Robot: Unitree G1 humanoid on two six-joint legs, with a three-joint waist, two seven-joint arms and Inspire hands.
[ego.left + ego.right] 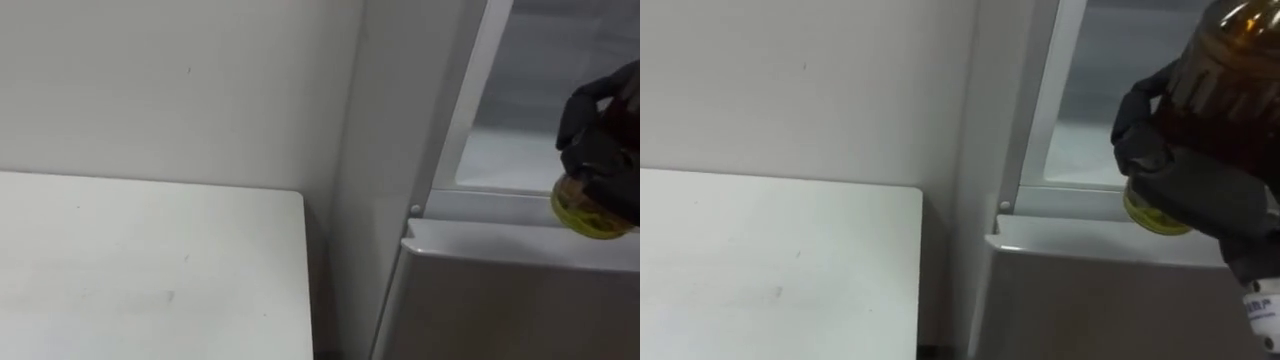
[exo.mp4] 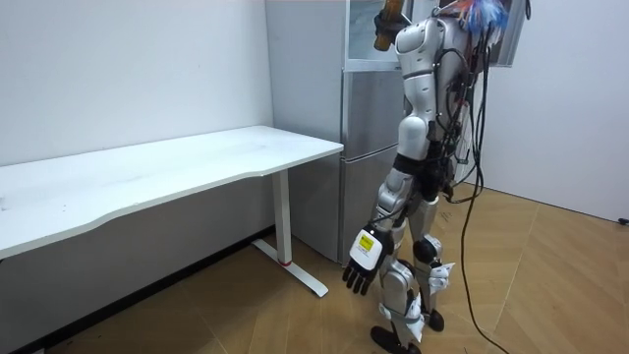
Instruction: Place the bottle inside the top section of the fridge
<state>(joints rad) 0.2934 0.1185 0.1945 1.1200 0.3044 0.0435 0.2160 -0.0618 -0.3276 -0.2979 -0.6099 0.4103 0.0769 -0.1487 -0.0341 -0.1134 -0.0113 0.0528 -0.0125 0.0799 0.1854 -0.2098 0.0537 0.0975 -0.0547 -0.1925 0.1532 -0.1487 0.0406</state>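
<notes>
My right hand (image 1: 1195,185), fingers wrapped round the amber bottle (image 1: 1240,70), holds it at the fridge's (image 1: 1110,290) upper opening. Likely rigid, smooth and slippery, it wants a mid-body hold. My left hand (image 2: 362,265) hangs slack.

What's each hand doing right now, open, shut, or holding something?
Left hand: open, fingers relaxed, hanging by the robot's side.
Right hand: shut on the bottle.
</notes>
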